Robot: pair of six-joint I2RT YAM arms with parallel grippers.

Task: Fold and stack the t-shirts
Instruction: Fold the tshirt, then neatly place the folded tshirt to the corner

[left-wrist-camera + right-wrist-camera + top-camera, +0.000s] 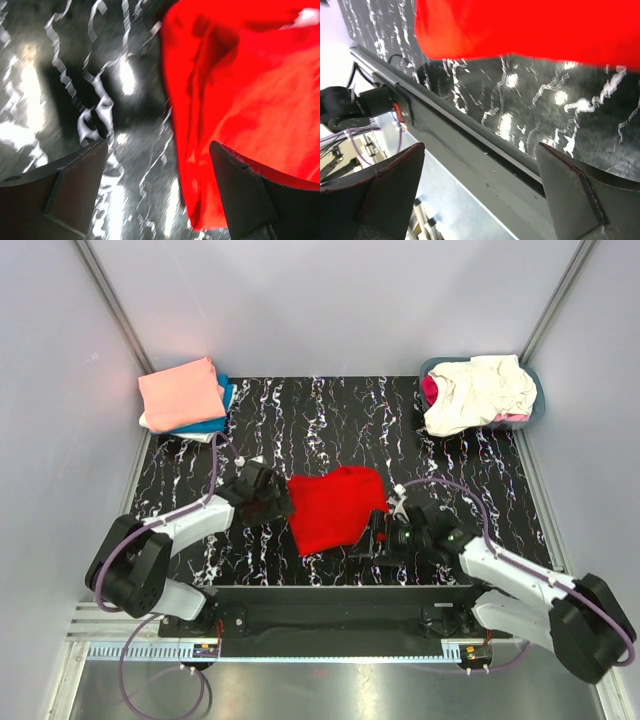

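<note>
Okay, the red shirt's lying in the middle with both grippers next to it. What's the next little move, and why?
Probably ease the left gripper onto the left edge of the red shirt and close. It and the right gripper stand open, holding nothing. The shirt looks folded, and its edge lies inside the left gripper's opening. The folded stack waits at the far left.

Stack [185, 395] far left, basket [537, 400] far right; table [330, 420] between open.
</note>
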